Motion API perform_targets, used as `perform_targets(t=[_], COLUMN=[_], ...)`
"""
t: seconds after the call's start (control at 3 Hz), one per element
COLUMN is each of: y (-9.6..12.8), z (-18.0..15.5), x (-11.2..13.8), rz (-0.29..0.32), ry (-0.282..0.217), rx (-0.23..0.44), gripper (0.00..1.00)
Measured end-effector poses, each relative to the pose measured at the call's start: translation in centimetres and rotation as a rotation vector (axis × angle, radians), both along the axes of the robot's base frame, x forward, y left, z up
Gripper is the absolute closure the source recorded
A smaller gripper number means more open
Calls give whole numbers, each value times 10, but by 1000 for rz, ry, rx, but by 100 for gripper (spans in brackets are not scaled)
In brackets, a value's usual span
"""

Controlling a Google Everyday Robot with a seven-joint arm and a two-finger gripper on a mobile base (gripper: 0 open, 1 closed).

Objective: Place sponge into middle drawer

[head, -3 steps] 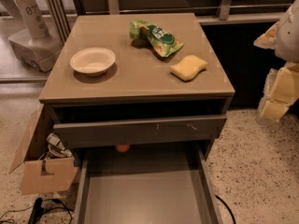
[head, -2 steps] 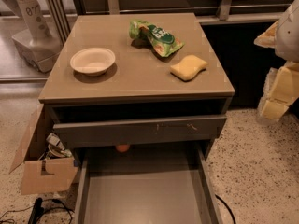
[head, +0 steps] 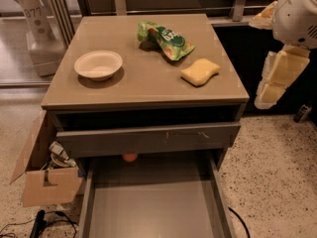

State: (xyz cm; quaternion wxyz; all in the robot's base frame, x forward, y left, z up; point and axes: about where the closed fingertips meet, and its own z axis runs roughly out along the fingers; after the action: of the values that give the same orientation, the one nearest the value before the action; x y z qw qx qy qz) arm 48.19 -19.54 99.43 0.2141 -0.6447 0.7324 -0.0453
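The yellow sponge point(head: 200, 72) lies flat on the cabinet top, at its right side, next to the green snack bag point(head: 166, 39). The middle drawer point(head: 153, 202) is pulled open at the bottom of the view; its flat grey floor is bare. My gripper point(head: 275, 79) hangs at the right edge of the view, beyond the cabinet's right side and apart from the sponge, below the white arm point(head: 297, 11). It holds nothing that I can see.
A white bowl point(head: 98, 64) stands on the left of the cabinet top point(head: 133, 83). The scratched front panel point(head: 148, 139) of the drawer above sits over the open drawer, with a small orange object point(head: 130, 157) under it. A cardboard box point(head: 47, 175) with clutter stands on the floor at left.
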Motion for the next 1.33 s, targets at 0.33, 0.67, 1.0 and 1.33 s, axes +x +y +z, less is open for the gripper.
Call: perform_targets(t=[0.33,0.67,1.0,1.33], y=[3,0,-7,-8], z=[2,-15,-17,-10], x=[29,66,99,109], rz=[97,187,206,200], ry=[4,67,67,31], rx=[78,201,252,260], gripper=[0,0,0,0])
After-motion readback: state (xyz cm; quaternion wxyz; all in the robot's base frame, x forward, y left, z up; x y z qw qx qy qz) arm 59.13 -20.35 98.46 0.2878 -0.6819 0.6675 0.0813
